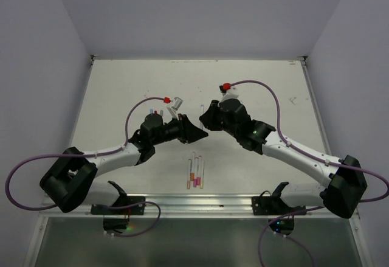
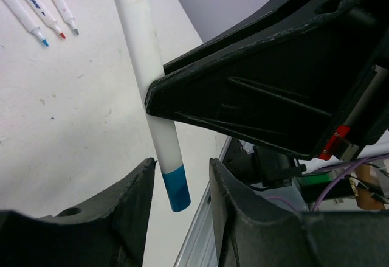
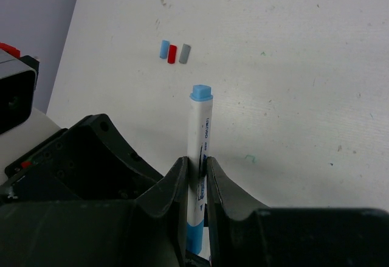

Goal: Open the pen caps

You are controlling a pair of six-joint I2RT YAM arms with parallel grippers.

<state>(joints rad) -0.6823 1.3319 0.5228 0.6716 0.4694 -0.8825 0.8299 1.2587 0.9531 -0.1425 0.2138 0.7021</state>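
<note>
My right gripper (image 3: 196,168) is clenched on the white-barrelled blue-ended marker pen (image 3: 199,127) to brace it. My left gripper (image 2: 181,165) sits open, flanking its short blue plastic cap (image 2: 175,189), ready to pull.

Your white pen (image 3: 200,136) is held roughly level, its blue cap (image 3: 201,92) on. At its 11 o'clock three loose caps (image 3: 173,52), blue, red and grey, lie side by side on the surface (image 3: 304,66).

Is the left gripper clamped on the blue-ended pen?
No, the left gripper is open, its fingers standing clear on either side of the pen's blue end.
</note>
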